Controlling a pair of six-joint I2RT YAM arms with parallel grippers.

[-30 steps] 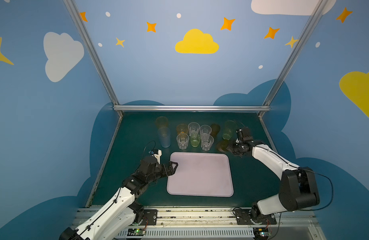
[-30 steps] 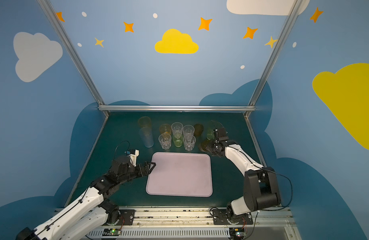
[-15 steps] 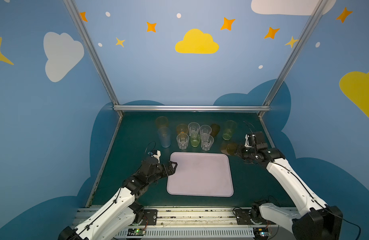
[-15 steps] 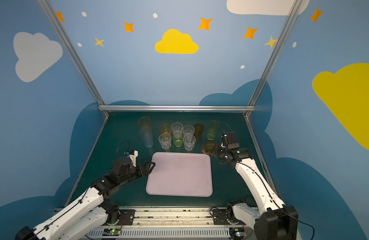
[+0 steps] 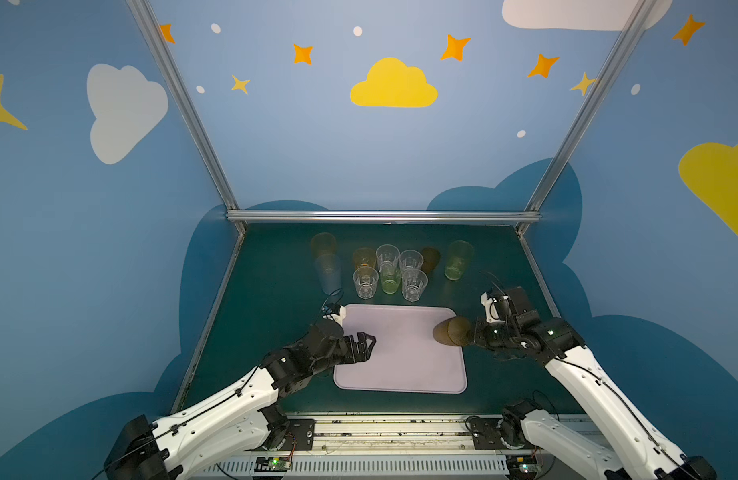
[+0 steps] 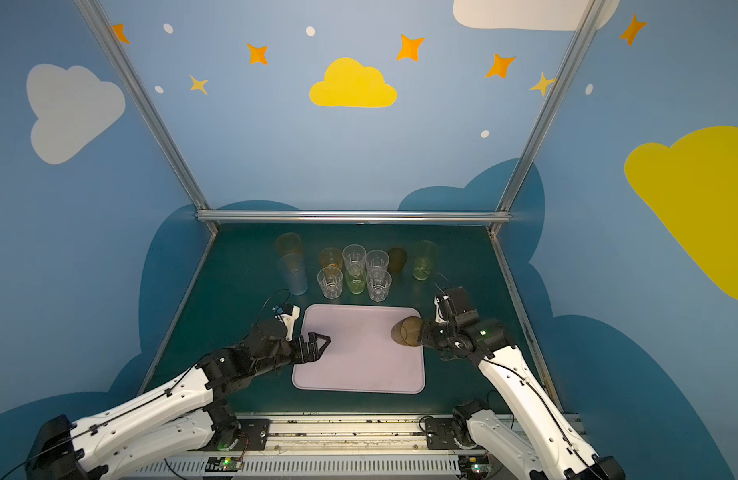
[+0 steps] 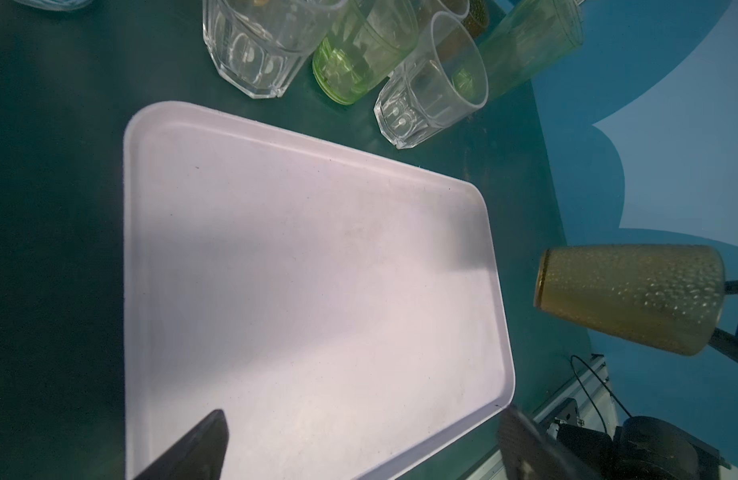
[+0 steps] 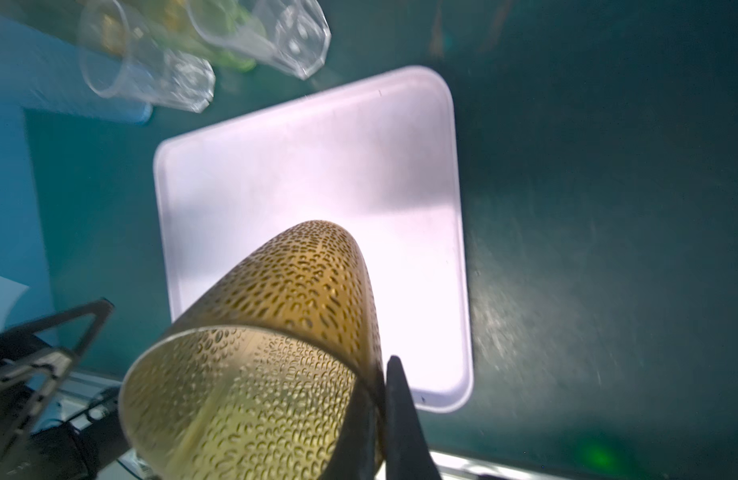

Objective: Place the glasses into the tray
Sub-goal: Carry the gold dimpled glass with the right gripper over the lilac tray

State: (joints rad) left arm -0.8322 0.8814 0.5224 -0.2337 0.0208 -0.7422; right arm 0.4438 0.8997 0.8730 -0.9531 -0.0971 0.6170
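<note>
Green tabletop (image 5: 267,299); cloud-painted blue walls (image 5: 359,158); metal frame (image 5: 380,216), seemingly aluminium.

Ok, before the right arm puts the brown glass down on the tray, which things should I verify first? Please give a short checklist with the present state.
1. Grip: the right fingers pinch the rim of the brown glass: ok.
2. Glass upright: it lies sideways in the air, base toward the tray: not ok.
3. Tray bare for landing: ok.
4. Left fingers open, at the tray's opposite edge, apart from the glass: ok.
5. Glass fully above the tray: cannot tell.
6. Other glasses stand behind the tray, out of the way: ok.
</note>
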